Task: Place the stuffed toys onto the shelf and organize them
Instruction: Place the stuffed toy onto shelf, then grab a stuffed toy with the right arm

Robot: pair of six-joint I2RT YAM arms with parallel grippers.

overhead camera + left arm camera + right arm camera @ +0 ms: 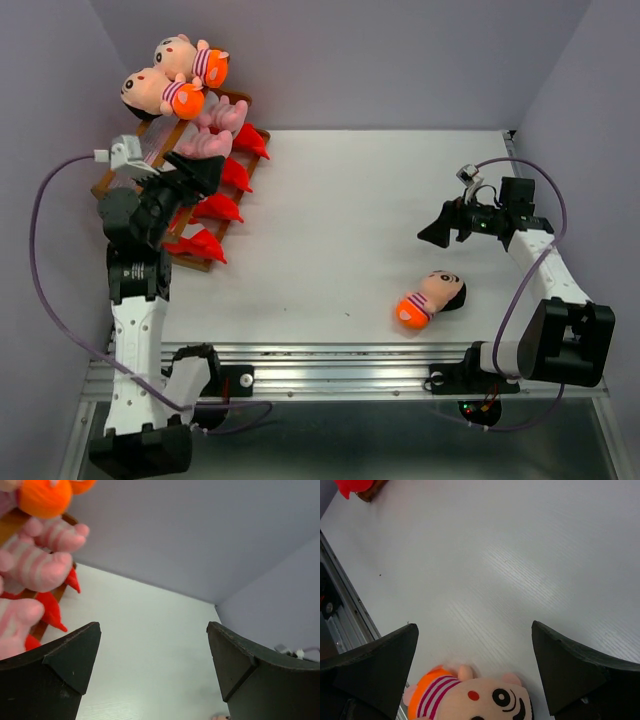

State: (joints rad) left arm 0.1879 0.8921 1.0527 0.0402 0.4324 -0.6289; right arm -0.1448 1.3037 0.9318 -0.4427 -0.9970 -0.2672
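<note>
The shelf stands at the table's far left. Two boy dolls lie on its top tier, pink striped pigs on the middle one and several red monsters along the lowest. My left gripper hovers open over the pig row, nothing between its fingers; its wrist view shows pigs at the left edge. A third boy doll lies on the table at the near right. My right gripper hangs open just behind it, and the doll shows low between the fingers, untouched.
Grey walls close in the white table at the back and both sides. A metal rail runs along the near edge by the arm bases. A purple cable loops out left of the left arm.
</note>
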